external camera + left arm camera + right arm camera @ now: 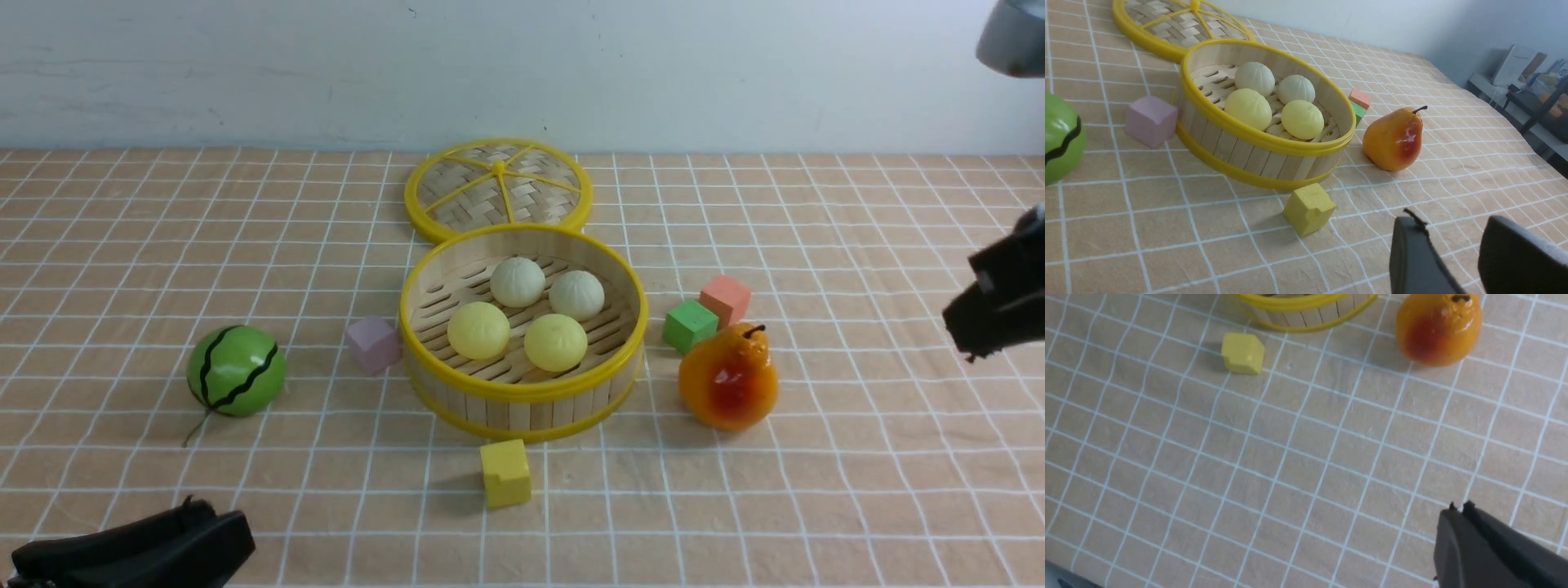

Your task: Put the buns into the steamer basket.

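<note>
Black-fingered left pincer (1453, 228) gapes, empty; the right pincer (1459, 508) is closed on nothing. Beyond and between them, four smooth yellow and off-white buns (478, 331) sit inside the round bamboo-slatted steamer basket (522, 390). They look light, perhaps squashy; best pinched gently round the middle.

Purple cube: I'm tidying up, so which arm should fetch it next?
Left, probably: the left gripper is open and nearer the purple cube; the right gripper is shut, beyond the pear.
</note>
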